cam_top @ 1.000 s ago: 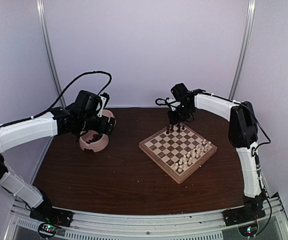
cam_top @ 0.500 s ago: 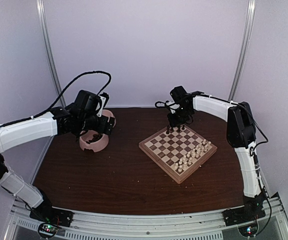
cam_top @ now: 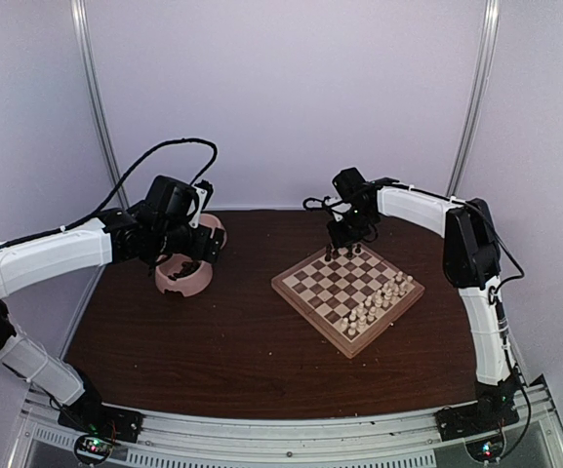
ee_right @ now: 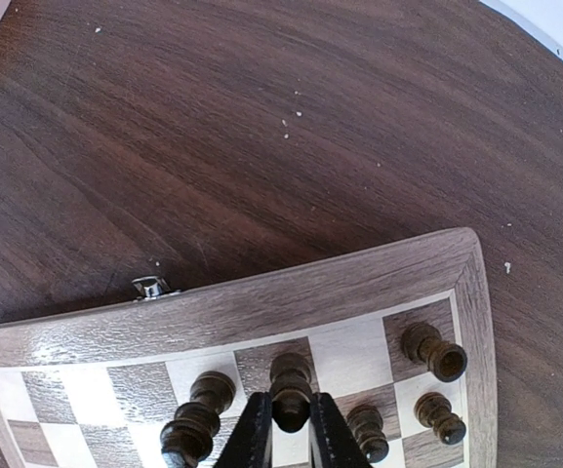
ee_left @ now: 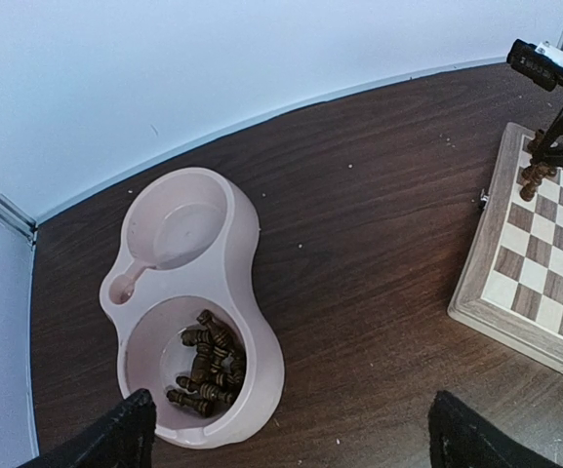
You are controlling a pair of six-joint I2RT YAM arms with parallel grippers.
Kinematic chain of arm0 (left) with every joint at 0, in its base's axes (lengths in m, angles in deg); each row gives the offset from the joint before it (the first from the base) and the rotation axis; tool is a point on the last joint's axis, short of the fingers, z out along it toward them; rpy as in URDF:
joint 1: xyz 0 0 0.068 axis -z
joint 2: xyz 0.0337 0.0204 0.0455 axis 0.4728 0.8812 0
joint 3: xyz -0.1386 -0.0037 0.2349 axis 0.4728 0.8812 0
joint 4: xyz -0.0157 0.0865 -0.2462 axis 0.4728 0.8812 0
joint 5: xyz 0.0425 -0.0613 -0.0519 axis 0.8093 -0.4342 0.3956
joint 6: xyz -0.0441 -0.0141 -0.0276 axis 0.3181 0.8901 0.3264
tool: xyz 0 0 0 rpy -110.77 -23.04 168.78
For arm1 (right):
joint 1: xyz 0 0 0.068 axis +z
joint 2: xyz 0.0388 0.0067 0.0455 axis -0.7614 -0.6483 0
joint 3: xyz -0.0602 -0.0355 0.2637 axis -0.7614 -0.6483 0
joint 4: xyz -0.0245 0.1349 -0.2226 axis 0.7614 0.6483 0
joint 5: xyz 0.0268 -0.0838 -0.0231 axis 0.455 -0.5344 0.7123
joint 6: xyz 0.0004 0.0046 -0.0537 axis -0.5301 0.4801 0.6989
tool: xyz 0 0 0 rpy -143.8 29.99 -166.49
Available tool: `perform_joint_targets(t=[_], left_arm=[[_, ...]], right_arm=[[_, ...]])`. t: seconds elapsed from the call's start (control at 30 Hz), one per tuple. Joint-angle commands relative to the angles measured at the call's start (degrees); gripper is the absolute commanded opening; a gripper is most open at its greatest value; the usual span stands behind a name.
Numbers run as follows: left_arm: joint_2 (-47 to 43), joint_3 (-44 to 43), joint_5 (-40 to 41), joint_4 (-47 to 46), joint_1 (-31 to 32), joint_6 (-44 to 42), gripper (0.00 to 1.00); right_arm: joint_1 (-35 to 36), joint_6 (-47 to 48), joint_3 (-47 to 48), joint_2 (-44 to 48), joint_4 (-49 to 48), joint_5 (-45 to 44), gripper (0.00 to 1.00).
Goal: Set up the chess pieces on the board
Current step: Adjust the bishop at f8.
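My right gripper (ee_right: pixel 291 426) is shut on the head of a dark chess piece (ee_right: pixel 291 385), which stands upright on a back-row square near the far corner of the board (ee_right: pixel 310 297). Several other dark pieces (ee_right: pixel 433 352) stand on squares around it. In the top view the right gripper (cam_top: pixel 345 240) hangs over the board's far corner (cam_top: pixel 291 289). More dark chess pieces (ee_left: pixel 206 369) lie in a heap in the pink bowl (ee_left: pixel 255 292). My left gripper (ee_left: pixel 291 444) is open above the table, just right of that bowl, with nothing between its fingers (ee_left: pixel 115 439).
Cream chessmen (cam_top: pixel 380 301) fill the two rows on the board's near-right side. The pink double bowl (cam_top: pixel 203 280) sits at the table's back left, its other hollow empty. A small metal clasp (ee_right: pixel 150 287) sticks out from the board's far edge.
The right gripper has shifted slightly down over the board's far corner and tightened on the dark piece. The left arm has not moved.
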Motion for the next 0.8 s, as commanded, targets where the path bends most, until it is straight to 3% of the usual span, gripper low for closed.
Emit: perform_joint_targets(t=[0.0, 0.77], left_arm=[[0.01, 0.17, -0.49, -0.23, -0.44, 0.44, 0.98], [-0.23, 0.52, -0.4, -0.32, -0.44, 0.54, 0.98]], right_arm=[[-0.08, -0.28, 1.74, 0.12, 0.9, -0.11, 0.14], [-0.11, -0.3, 1.79, 0.28, 1.27, 1.38, 0.12]])
